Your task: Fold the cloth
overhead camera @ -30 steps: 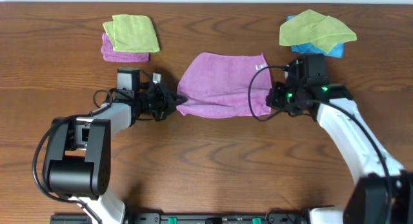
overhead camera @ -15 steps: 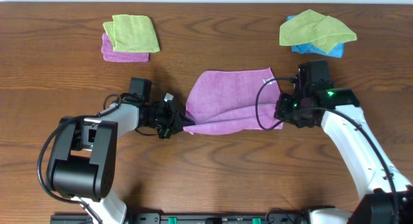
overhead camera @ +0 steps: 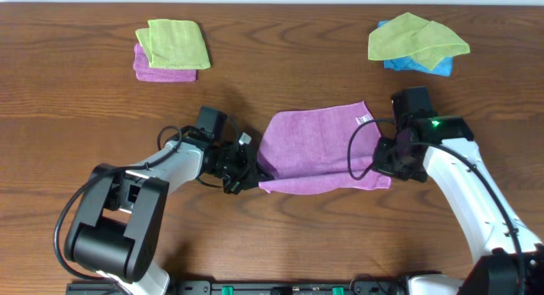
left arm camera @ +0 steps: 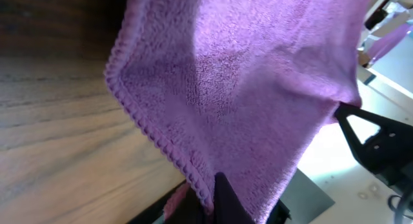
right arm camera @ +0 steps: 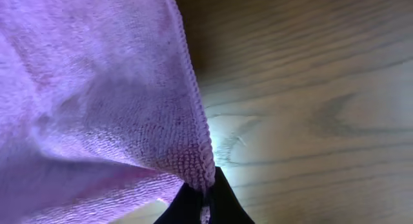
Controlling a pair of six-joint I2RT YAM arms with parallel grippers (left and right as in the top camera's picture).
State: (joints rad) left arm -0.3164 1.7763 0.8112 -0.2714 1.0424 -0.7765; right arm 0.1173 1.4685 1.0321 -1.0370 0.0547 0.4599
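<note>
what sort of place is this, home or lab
Likely a robot lab bench, not a home: two robot arms at a wooden table, holding a magenta cloth, with spare cloth piles staged behind.

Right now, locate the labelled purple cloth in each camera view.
Overhead: the cloth sits mid-frame, on the table.
Left wrist: it fills the upper right, hem running diagonally.
Right wrist: it fills the left half.
Shared landmark: the wood-grain table beside its stitched hem.
</note>
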